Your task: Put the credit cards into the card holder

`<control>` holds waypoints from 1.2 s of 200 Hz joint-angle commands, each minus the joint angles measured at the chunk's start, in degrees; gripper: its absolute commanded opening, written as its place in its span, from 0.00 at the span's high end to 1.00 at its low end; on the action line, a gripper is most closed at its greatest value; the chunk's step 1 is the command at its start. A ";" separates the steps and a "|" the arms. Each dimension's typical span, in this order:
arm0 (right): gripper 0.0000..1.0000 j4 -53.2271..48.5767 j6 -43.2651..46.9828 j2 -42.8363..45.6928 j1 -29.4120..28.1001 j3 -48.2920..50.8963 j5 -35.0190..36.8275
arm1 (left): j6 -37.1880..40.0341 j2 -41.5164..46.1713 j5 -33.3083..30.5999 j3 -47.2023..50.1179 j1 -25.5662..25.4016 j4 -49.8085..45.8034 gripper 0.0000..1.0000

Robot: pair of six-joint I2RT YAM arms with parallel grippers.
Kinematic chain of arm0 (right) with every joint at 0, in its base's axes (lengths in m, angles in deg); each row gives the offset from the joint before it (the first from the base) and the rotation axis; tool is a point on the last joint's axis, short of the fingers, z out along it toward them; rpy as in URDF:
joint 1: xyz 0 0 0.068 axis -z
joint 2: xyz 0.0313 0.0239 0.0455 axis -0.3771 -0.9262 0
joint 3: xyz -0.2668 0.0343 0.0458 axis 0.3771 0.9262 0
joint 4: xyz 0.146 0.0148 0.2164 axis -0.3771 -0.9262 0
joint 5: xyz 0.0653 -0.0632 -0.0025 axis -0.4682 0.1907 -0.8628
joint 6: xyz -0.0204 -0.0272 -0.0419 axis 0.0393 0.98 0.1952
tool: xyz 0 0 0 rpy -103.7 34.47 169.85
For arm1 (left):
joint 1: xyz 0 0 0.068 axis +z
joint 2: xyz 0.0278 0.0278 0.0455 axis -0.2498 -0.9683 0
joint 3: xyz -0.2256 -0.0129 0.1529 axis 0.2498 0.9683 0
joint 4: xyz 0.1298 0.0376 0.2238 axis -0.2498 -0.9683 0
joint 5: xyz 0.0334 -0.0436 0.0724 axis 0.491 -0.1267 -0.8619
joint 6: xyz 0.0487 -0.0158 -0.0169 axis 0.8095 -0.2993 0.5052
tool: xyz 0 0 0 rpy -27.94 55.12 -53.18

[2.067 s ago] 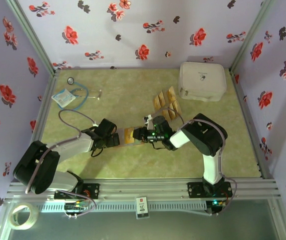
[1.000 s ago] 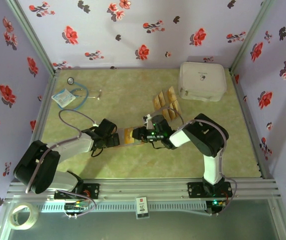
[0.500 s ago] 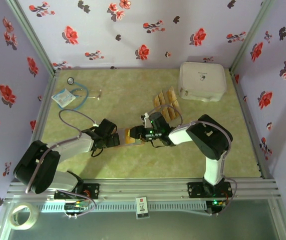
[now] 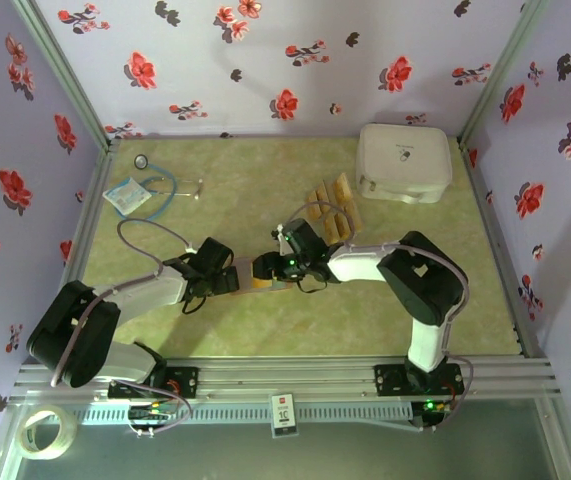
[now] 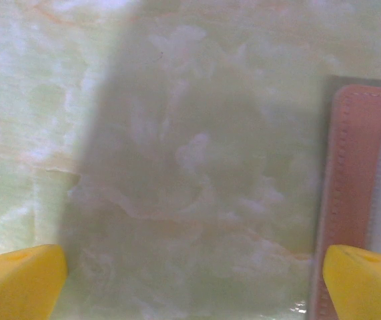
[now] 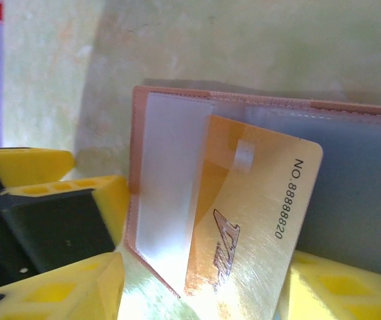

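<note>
Right arm has swung left since the earlier frame, and its right end effector [image 4: 283,262] now sits over the card holder [image 4: 262,272].

Top view: left end effector [image 4: 230,282] is at the holder's left edge. Rest of the credit cards [image 4: 330,212] are still fanned on the desk [image 4: 215,330] near the white case [image 4: 403,160].

Left wrist: left end effector [image 5: 190,287] is wide open, gripping nothing, with the holder edge [image 5: 350,200] beside its right finger.

Right wrist: one gold card [image 6: 250,220] is partly tucked into the holder [image 6: 170,200], not seated. Right end effector [image 6: 200,290] jaws are spread wider than the card, so it looks released.

Judgement: first card nearly in, the others untouched.
</note>
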 commanded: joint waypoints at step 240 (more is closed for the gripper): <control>0.99 -31.52 17.41 -0.27 2.12 -12.93 16.50 | 2.51 -5.73 -2.68 -5.61 1.09 -5.53 0.00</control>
